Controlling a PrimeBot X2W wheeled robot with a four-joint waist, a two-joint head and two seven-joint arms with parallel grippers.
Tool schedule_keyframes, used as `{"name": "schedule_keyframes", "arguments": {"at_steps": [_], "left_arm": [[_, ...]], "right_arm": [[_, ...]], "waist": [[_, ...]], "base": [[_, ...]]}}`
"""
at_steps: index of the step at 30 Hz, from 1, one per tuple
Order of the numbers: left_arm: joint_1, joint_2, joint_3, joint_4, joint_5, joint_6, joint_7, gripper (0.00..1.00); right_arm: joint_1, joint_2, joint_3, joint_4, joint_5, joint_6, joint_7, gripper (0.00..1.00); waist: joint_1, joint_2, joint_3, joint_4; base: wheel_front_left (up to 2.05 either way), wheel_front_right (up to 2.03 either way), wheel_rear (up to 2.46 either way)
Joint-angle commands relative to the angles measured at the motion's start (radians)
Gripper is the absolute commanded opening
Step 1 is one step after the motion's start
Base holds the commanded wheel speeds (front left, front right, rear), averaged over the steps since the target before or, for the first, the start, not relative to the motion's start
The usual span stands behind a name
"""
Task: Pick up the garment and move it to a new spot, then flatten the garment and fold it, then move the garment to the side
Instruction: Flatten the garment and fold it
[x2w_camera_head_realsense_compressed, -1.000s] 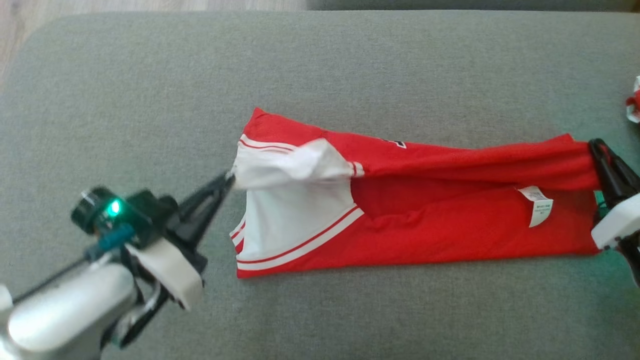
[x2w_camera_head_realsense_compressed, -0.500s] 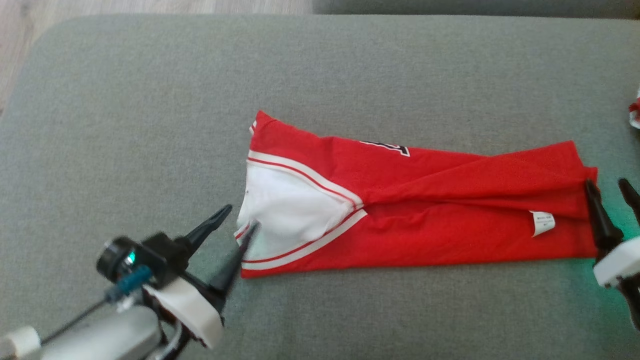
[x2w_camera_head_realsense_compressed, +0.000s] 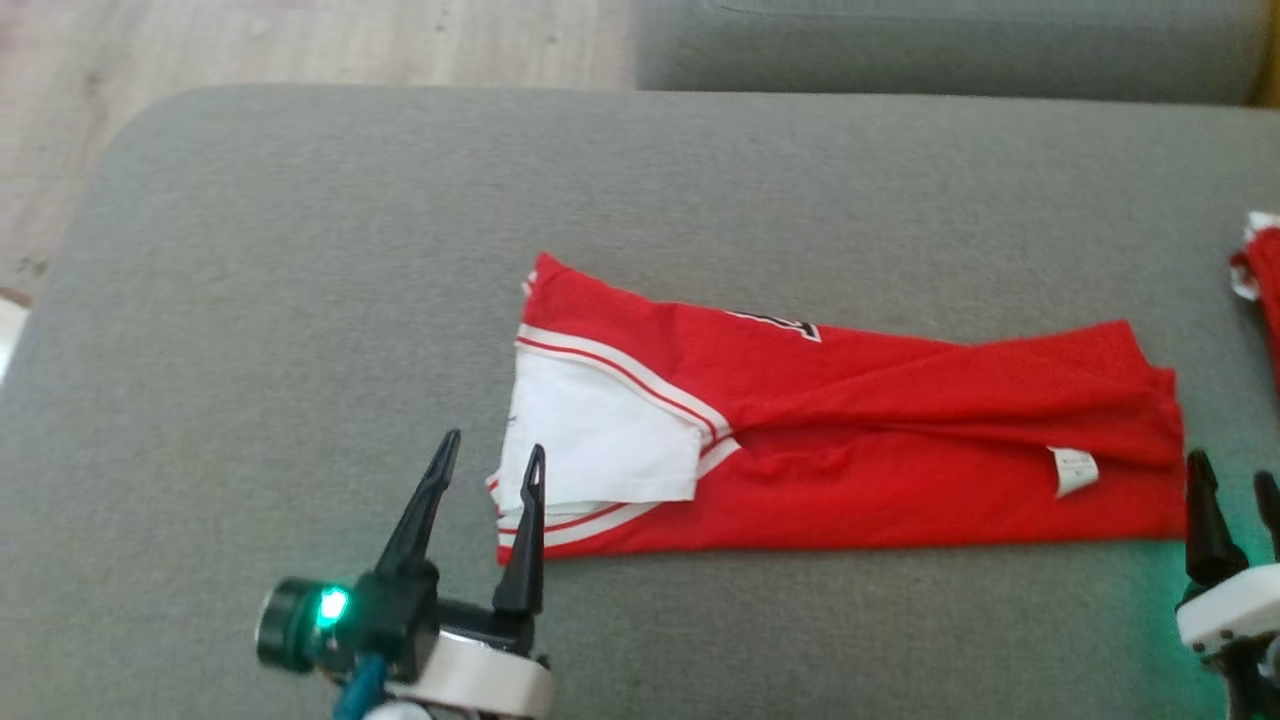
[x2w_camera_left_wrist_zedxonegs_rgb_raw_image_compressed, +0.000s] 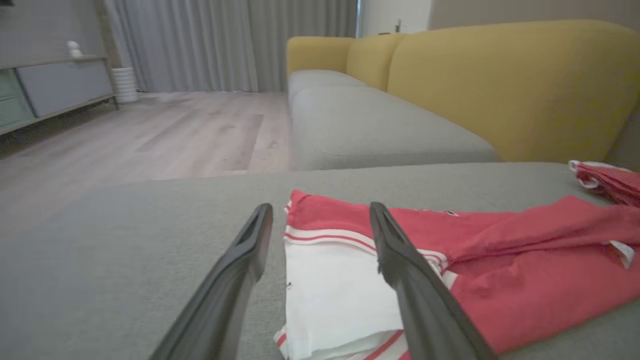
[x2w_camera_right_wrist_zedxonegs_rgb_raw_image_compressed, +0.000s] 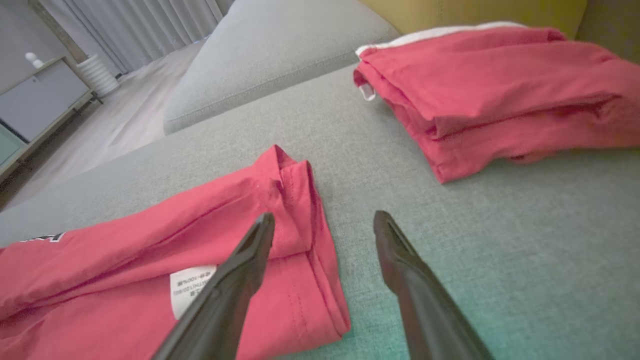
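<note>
The grey sofa cushion (x2w_camera_head_realsense_compressed: 300, 300) rounds off at the upper left of the frame, with wood floor (x2w_camera_head_realsense_compressed: 300, 45) beyond. Bare cushion lies open left of and above the red garment (x2w_camera_head_realsense_compressed: 880, 450), which lies folded long across the centre. A second red garment (x2w_camera_head_realsense_compressed: 1262, 270) sits at the right edge. The left fingers (x2w_camera_head_realsense_compressed: 524, 545), lower left, are spread and empty, one crossing the garment's white corner. The right fingers (x2w_camera_head_realsense_compressed: 1206, 530), lower right, are spread and empty just beside its hem.
</note>
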Motion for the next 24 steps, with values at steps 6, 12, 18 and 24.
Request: {"name": "schedule_keyframes", "arguments": {"at_steps": [6,12,18,24], "left_arm": [[0.133,-0.123,0.209,-0.097,0.208,0.009,-0.01,1.0],[0.193,-0.188,0.265,-0.106,0.348,-0.037,-0.011,1.0],[0.228,-0.23,0.306,-0.104,0.408,-0.085,-0.011,1.0],[0.264,-0.262,0.356,-0.104,0.436,-0.129,-0.011,1.0]], "right_arm": [[-0.103,0.05,-0.1,0.095,-0.083,0.006,0.068,1.0],[-0.172,0.068,-0.21,0.28,-0.2,0.006,0.121,1.0],[-0.202,0.131,-0.234,0.372,-0.224,0.006,0.193,0.09],[-0.18,0.127,-0.169,0.292,-0.154,0.006,0.162,0.0]], "waist": [[0.0001,-0.0001,-0.032,0.07],[0.0001,-0.0001,-0.043,0.122],[0.0001,-0.0001,-0.051,0.147],[0.0001,-0.0001,-0.067,0.122]], "base": [[0.0,0.0,0.0],[0.0,0.0,0.0],[0.0,0.0,0.0],[0.0,0.0,0.0]]}}
